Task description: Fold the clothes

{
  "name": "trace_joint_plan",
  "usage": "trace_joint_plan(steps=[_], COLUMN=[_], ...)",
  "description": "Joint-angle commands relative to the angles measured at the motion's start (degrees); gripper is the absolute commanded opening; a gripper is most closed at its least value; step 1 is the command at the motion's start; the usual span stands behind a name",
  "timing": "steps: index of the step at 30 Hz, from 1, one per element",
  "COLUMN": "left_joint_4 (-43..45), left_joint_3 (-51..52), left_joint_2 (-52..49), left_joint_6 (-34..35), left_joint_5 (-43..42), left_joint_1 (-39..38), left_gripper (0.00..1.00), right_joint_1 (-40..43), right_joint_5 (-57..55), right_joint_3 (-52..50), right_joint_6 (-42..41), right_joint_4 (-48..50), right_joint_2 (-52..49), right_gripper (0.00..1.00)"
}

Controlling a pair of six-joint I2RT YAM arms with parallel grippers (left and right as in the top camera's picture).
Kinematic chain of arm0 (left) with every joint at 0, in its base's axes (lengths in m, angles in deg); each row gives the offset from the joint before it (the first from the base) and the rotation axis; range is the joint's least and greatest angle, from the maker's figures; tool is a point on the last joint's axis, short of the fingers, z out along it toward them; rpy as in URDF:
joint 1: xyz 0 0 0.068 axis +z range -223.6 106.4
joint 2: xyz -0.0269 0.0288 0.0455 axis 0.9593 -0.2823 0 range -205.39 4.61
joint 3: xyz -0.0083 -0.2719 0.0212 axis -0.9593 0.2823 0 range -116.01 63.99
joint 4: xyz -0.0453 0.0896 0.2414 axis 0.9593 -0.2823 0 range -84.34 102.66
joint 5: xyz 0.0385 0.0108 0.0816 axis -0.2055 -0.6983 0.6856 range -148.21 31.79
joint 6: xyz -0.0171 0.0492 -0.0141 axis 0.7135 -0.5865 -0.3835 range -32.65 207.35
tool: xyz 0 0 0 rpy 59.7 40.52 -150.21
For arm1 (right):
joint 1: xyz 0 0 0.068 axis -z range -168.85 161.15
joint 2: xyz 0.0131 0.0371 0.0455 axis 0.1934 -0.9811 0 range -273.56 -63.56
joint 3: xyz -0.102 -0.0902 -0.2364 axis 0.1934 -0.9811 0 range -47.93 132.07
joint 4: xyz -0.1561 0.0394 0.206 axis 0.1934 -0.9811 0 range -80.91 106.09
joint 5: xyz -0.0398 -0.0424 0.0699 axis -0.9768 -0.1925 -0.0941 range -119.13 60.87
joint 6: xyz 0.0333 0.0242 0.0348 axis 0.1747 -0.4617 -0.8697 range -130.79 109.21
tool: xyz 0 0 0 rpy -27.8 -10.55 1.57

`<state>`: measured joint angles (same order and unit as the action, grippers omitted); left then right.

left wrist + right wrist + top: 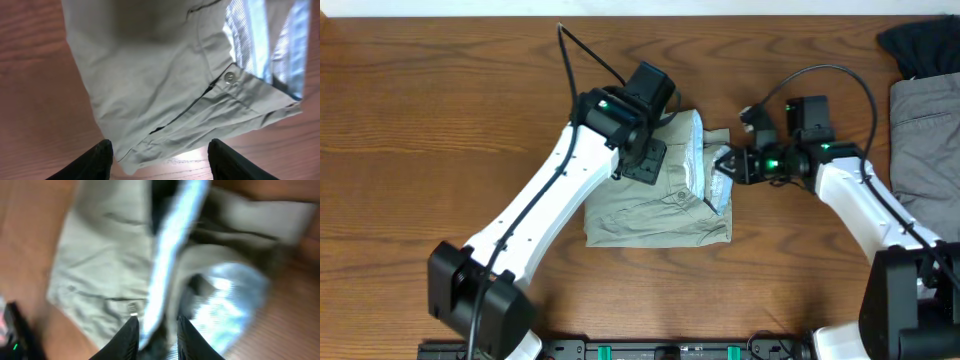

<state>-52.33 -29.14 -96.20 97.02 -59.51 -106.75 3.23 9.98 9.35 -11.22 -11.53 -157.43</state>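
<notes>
Right gripper point(156, 336) hangs part open near the pale lining on the shorts point(100, 255), with nothing between its two fingers, though motion blur smears that wrist view. Left gripper point(160, 159) hangs spread well above the same shorts, with nothing between its two fingers point(95, 162). One button point(230, 76) shows ahead of it, beside the striped lining. From overhead, the single pair of shorts lies on the bench point(440, 120) under the left gripper and near the right one, and the left arm hides its upper-left corner. Behind the right gripper, past its arm, lie two more garments, one grey garment point(925, 130) and one black garment point(925, 45). Both are cut off by the frame edge.
</notes>
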Motion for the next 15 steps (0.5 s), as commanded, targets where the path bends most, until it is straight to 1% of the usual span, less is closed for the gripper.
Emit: trace_joint_plan(steps=[1, 6, 7, 9, 12, 13, 15], left_joint_4=[0.52, 1.40, 1.42, 1.42, 1.42, 1.42, 1.42], left_joint_3=[0.07, 0.07, 0.07, 0.07, 0.07, 0.07, 0.07], left_joint_2=[-0.26, -0.26, -0.26, -0.26, -0.26, -0.26, -0.26], left_joint_6=[0.26, 0.04, 0.04, 0.04, -0.09, -0.17, -0.44], left_joint_5=[0.50, 0.52, 0.52, 0.52, 0.55, 0.74, 0.94], left_joint_1=[-0.02, -0.02, -0.02, 0.00, 0.04, 0.04, 0.04], left_gripper=[0.63, 0.64, 0.64, 0.64, 0.66, 0.68, 0.68], right_joint_1=[-3.67, -8.13, -8.55, -9.18, -9.29, -9.29, -9.29], right_joint_5=[3.21, -1.16, -2.40, -4.81, -4.57, -4.66, -4.63], right_joint_3=[0.04, 0.04, 0.04, 0.04, 0.04, 0.04, 0.04], right_joint_6=[2.86, 2.56, 1.90, 0.57, 1.40, 1.75, 3.04], right_joint_4=[-0.59, -1.95, -2.12, -2.08, -1.27, -1.27, -1.29], right_joint_2=[-1.42, -5.11, -5.70, -7.10, -8.35, -8.48, -8.48], right_gripper=[0.24, 0.23, 0.21, 0.22, 0.27, 0.31, 0.38])
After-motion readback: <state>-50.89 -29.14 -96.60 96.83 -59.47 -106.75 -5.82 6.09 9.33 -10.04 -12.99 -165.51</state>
